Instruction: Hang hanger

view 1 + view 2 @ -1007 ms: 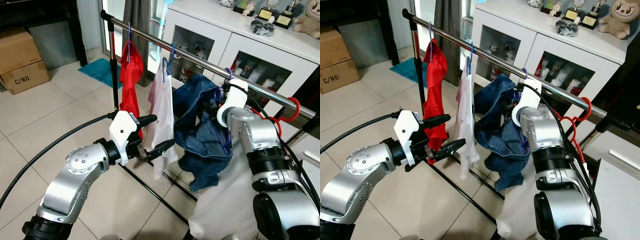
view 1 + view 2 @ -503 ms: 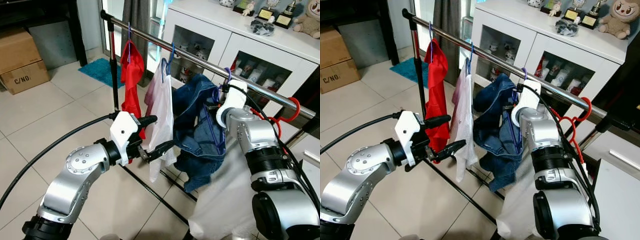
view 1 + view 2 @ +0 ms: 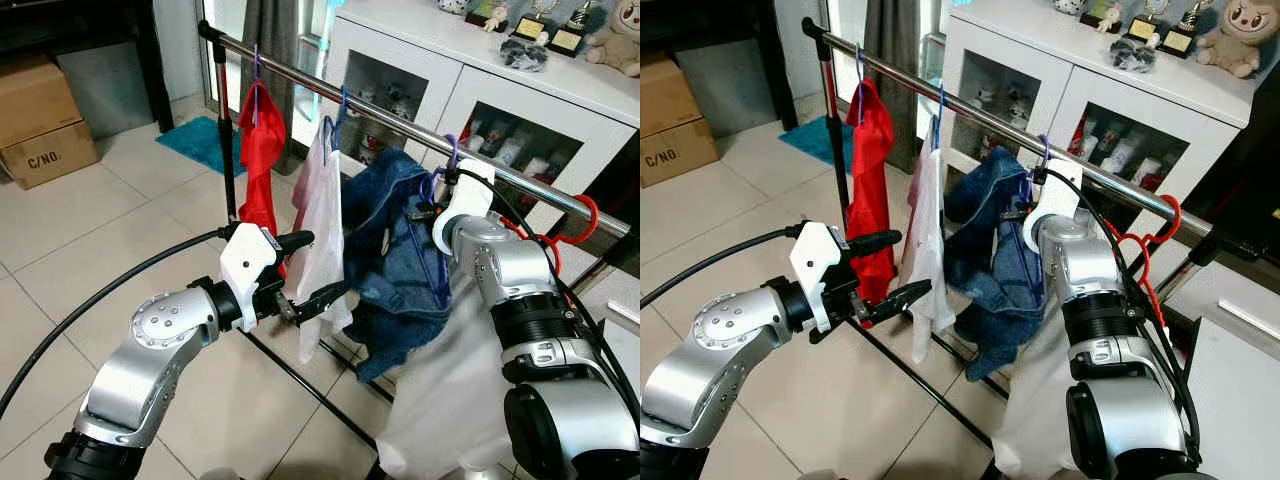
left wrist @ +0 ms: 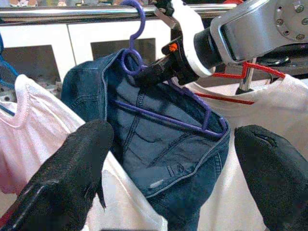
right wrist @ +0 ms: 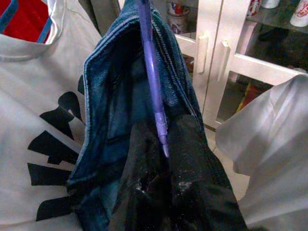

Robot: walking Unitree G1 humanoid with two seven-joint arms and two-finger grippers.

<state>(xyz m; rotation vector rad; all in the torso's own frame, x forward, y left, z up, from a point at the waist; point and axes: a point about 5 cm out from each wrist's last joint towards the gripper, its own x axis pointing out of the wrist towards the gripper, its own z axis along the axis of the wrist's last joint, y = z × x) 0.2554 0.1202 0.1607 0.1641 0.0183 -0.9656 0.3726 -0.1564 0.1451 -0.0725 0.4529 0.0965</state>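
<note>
A purple hanger (image 4: 166,103) carrying blue denim jeans (image 3: 395,260) is seen with its hook over the silver clothes rail (image 3: 400,120). The hanger is pinched just below the hook by the right end effector (image 4: 161,72), whose two black fingers (image 5: 144,159) are closed tight on the purple plastic, directly under the rail. The jeans are draped below the rail, bunched around the hanger's shoulders. Further along the rail toward its upright stand, a pale pink shirt (image 3: 322,225) is hung on a blue hanger (image 3: 338,112), and beyond that a red shirt (image 3: 260,150). On the other side of the jeans, a white shirt (image 3: 450,380) is hung on a red hanger (image 3: 580,225). The left end effector (image 3: 318,268) is held below the rail, in front of the pink shirt, with its fingers (image 4: 72,168) spread well apart and nothing between them. A white cabinet (image 3: 500,90) stands behind the rail.
</note>
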